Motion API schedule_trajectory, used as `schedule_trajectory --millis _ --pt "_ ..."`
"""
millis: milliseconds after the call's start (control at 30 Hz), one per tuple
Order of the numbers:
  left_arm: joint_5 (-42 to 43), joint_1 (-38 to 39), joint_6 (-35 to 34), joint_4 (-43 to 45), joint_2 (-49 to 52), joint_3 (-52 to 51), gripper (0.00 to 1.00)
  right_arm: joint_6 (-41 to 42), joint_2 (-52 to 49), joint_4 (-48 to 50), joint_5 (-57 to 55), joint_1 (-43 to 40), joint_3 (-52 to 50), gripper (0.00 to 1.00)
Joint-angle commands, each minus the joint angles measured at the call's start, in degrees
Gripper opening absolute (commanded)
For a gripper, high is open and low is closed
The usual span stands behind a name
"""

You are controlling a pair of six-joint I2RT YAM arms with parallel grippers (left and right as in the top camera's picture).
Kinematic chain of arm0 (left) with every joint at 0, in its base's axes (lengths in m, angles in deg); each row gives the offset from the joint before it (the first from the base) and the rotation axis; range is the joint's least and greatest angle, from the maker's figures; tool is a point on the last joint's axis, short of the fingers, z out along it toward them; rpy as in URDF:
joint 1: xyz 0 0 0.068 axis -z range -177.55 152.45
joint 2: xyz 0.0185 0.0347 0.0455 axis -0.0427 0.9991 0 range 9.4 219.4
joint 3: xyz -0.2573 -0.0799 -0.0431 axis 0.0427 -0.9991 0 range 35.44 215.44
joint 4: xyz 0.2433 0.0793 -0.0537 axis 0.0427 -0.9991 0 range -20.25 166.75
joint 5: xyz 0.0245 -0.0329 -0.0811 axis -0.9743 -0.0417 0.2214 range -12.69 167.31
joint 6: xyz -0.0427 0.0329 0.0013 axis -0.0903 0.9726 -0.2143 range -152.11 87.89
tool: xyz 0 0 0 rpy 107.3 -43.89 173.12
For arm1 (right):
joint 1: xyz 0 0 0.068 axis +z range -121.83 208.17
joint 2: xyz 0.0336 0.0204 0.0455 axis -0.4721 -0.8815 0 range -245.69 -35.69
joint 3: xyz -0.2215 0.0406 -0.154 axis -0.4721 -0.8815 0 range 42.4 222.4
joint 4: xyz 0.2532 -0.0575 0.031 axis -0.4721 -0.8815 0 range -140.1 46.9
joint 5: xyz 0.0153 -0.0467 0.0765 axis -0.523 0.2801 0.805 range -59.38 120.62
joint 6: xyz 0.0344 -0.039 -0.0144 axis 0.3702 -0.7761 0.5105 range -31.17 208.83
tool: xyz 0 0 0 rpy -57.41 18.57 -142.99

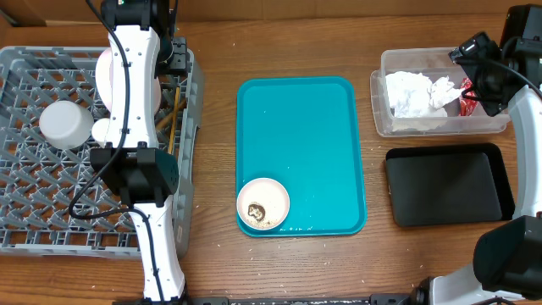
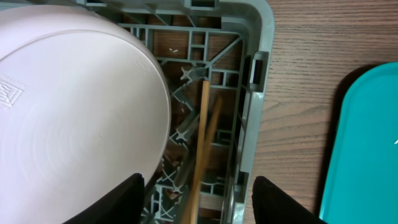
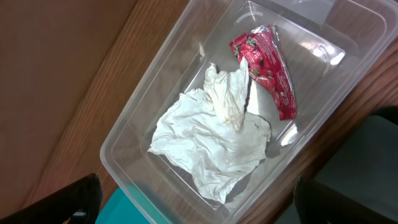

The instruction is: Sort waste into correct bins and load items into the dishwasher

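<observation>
The grey dish rack (image 1: 34, 212) stands at the left. It holds an upturned white bowl (image 1: 66, 124), a white plate (image 1: 105, 74) partly behind my left arm, and wooden chopsticks (image 1: 174, 108) along its right wall. My left gripper (image 1: 175, 61) is open above the chopsticks (image 2: 202, 137), beside the plate (image 2: 74, 112). A white bowl (image 1: 263, 203) with brown food scraps sits on the teal tray (image 1: 305, 135). The clear tub (image 1: 385, 110) holds white napkins (image 3: 211, 137) and a red wrapper (image 3: 264, 62). My right gripper (image 1: 476, 80) is open and empty above it.
The shallow black tray (image 1: 449, 184) lies in front of the clear tub, at the right of the teal tray. A small white round item (image 1: 102, 131) in the rack is half hidden by my left arm. The rack's right wall (image 2: 258, 62) is close to the left gripper.
</observation>
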Motion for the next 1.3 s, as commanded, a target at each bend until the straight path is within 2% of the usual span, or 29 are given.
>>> schedule_trajectory --millis 0,67,100,167,200,300,433,600,633,700,733,833,1033,1133,1267 --pt "2.38 -0.24 -0.92 0.57 0.22 -0.28 0.64 0.26 0.76 0.35 -0.59 -0.11 0.00 1.00" --pt "4.35 -0.24 -2.03 1.42 0.22 -0.28 0.81 0.28 0.76 0.57 -0.52 -0.11 0.02 1.00" --pt "4.98 -0.26 -2.78 1.99 0.22 -0.28 0.86 0.28 0.76 0.98 -0.57 -0.11 0.02 1.00" --pt "6.16 -0.26 -2.86 3.30 0.22 -0.28 0.88 0.28 0.76 1.86 -0.57 -0.11 0.02 1.00" --pt "6.75 -0.26 -2.86 3.85 0.22 -0.28 0.97 0.33 0.76 1.86 -0.57 -0.11 0.02 1.00" --pt "8.72 -0.26 -4.68 5.16 0.22 -0.28 0.97 1.57 0.76 4.98 -0.09 -0.11 0.02 1.00" --pt "10.64 -0.24 -5.16 4.24 0.22 -0.28 0.68 1.55 0.76 7.67 4.66 -0.11 0.02 1.00" --pt "0.72 -0.55 -5.16 -2.01 0.22 -0.26 0.53 1.55 0.76 5.99 13.75 0.17 0.00 1.00" --pt "-0.17 -0.74 -5.14 -3.28 0.15 -0.15 0.47 1.55 0.76 5.75 13.84 0.35 0.00 1.00" --pt "-0.59 -1.40 -5.14 -6.54 -0.13 0.37 0.12 1.53 0.76 5.29 13.42 0.92 -0.07 1.00" --pt "-0.33 -1.73 -5.16 -6.91 -0.35 0.57 0.04 1.53 0.76 5.22 13.14 1.20 -0.22 1.00" --pt "3.54 -2.89 -5.20 -6.88 -3.02 0.68 0.04 1.53 0.61 4.50 11.80 1.86 -0.31 1.00" --pt "3.76 -6.58 -5.60 -6.91 -12.17 -1.18 0.04 1.53 0.11 2.84 10.99 2.12 -0.31 1.00" --pt "5.95 -8.17 -5.62 -6.91 -17.31 -6.91 0.04 1.53 -0.02 1.70 9.40 2.12 -0.31 1.00" --pt "7.28 -8.46 -5.60 -6.88 -23.85 -21.00 0.04 1.53 -0.09 1.55 7.74 2.12 -0.31 1.00"
